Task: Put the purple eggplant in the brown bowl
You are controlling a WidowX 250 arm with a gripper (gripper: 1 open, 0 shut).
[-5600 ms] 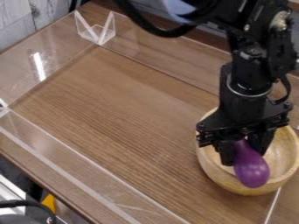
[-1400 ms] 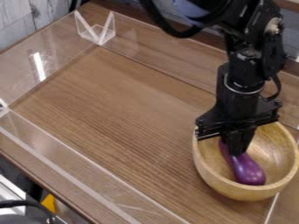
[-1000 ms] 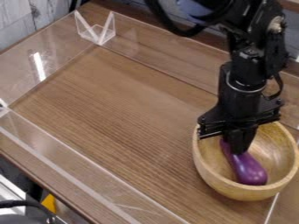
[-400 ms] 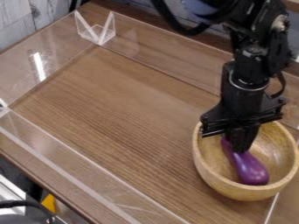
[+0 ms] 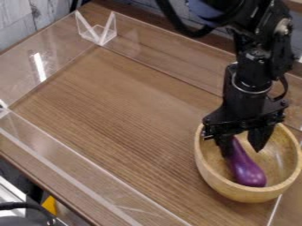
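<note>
The purple eggplant lies inside the brown bowl, which sits on the wooden table at the lower right. Its thin end points up and back toward the arm, and its bulbous end rests near the bowl's front rim. My gripper points straight down over the bowl's back half. Its black fingers stand apart on either side of the eggplant's upper end, so it is open. Whether a finger still touches the eggplant is unclear.
Low clear acrylic walls border the wooden table on the left and front. A small clear acrylic stand sits at the back left. The black arm and its cables rise above the bowl.
The gripper's fingers were shut on the eggplant's upper end and have now spread apart. The eggplant has settled lower into the bowl. The arm stays in place.
</note>
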